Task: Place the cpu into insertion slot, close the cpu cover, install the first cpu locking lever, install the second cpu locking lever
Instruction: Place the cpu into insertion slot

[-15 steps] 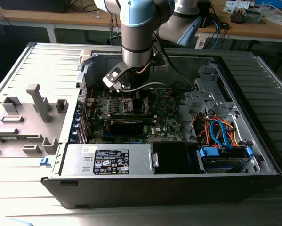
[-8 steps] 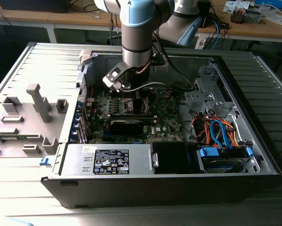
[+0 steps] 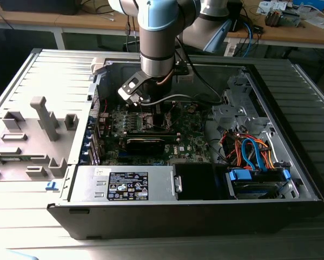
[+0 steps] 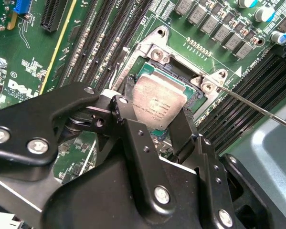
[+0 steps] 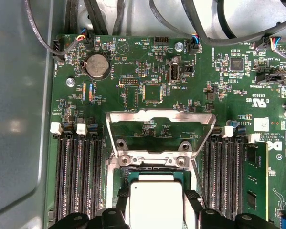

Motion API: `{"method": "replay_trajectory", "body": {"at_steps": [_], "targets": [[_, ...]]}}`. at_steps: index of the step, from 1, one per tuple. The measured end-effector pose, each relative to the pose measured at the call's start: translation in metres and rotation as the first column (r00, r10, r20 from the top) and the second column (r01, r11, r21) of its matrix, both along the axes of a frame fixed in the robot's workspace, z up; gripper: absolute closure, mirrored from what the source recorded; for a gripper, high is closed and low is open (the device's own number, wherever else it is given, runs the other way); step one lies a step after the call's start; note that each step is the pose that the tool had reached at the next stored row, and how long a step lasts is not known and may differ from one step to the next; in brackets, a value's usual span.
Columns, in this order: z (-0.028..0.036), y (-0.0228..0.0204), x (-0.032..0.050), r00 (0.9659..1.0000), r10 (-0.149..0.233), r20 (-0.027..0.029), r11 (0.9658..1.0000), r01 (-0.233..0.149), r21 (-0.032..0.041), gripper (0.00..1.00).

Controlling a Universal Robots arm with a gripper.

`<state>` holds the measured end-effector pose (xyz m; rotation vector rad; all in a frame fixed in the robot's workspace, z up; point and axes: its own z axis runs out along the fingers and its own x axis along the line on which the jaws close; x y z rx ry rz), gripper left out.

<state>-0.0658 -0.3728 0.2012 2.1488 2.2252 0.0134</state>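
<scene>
We are looking at the cpu (image 4: 159, 100) sitting between the gripper's (image 4: 154, 113) two black fingers (image 4: 133, 140), which are clamping its opposite edges and holding it right over the insertion slot (image 4: 183, 76). Its near part is disappearing behind the fingers in both wrist views, so we are not able to tell whether it is resting in the slot or hanging just above it. In the first wrist view the cpu (image 5: 154, 205) is running off the picture's edge. The cpu cover (image 5: 162, 116) is standing open, hinged at the slot's edge nearer the round coin battery (image 5: 97, 65), with bare board showing through its open centre. A thin metal lever (image 4: 257, 107) is sticking out from a screw at one corner of the slot and running out of the picture, so its end is cut off. Black memory slots (image 5: 78, 176) are flanking the insertion slot on both sides, and a green memory stick (image 5: 255, 176) is sitting in one of them. Grey cables (image 5: 200, 19) are looping along the motherboard's (image 5: 219, 95) edge beyond the battery. In the exterior view the arm (image 3: 162, 54) is reaching down into the open computer case (image 3: 291, 103) and blocking the slot from sight. A power supply (image 3: 124, 184) is lying along the case's near edge, and orange and blue cables (image 3: 248, 151) are bunching near the corner at the exterior view's right.
</scene>
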Motion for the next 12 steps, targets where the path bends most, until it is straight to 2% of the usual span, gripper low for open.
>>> {"method": "replay_trajectory", "body": {"at_steps": [6,10,12], "targets": [[0.0002,0.0,0.0001,1.0,-0.005,0.0002,1.0,0.005,-0.0003,0.47],[0.0026,0.0001,0.0001,1.0,-0.008,0.0002,1.0,0.008,-0.0002,0.47],[0.0026,0.0,0.0,1.0,-0.009,0.0002,1.0,0.009,0.0022,0.47]]}}
